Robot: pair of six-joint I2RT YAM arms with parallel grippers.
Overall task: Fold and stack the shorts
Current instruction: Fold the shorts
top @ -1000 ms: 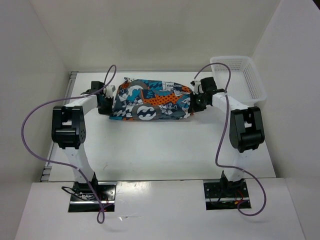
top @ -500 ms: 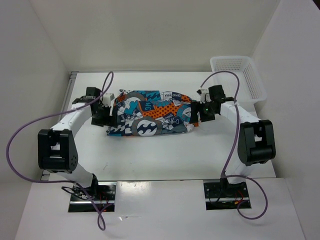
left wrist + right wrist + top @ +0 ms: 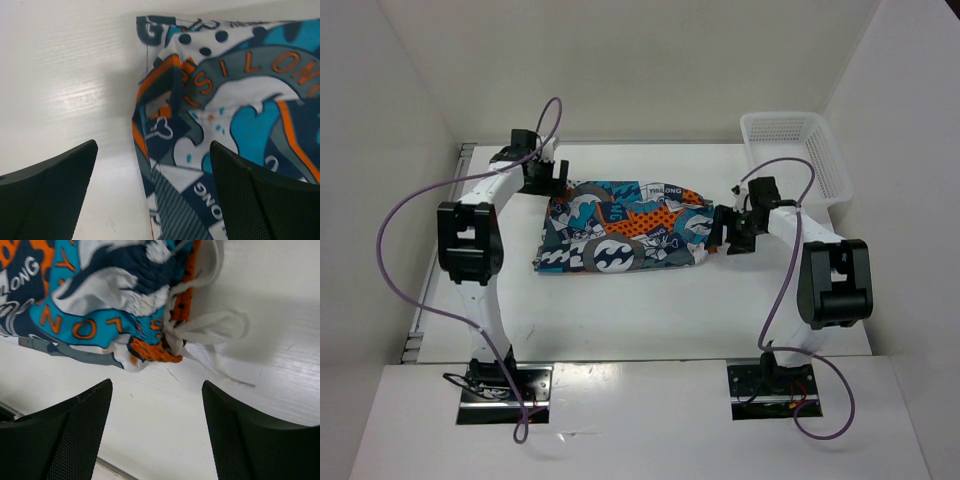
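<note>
The shorts, in a blue, orange, white and grey patchwork print, lie folded flat in the middle of the table. My left gripper hovers open at their far-left corner. In the left wrist view the shorts' hem edge runs between the spread fingers of the left gripper, untouched. My right gripper stands open just off the shorts' right end. In the right wrist view the right gripper has only bare table between its fingers, with the gathered waistband and white drawstring just ahead.
A white plastic basket stands at the far right corner of the table. White walls close in the left, back and right sides. Purple cables loop from both arms.
Both grippers have opened and let go of the shorts, which now lie flat. The left gripper has moved to the far-left corner; the right gripper has drawn back to the right.
</note>
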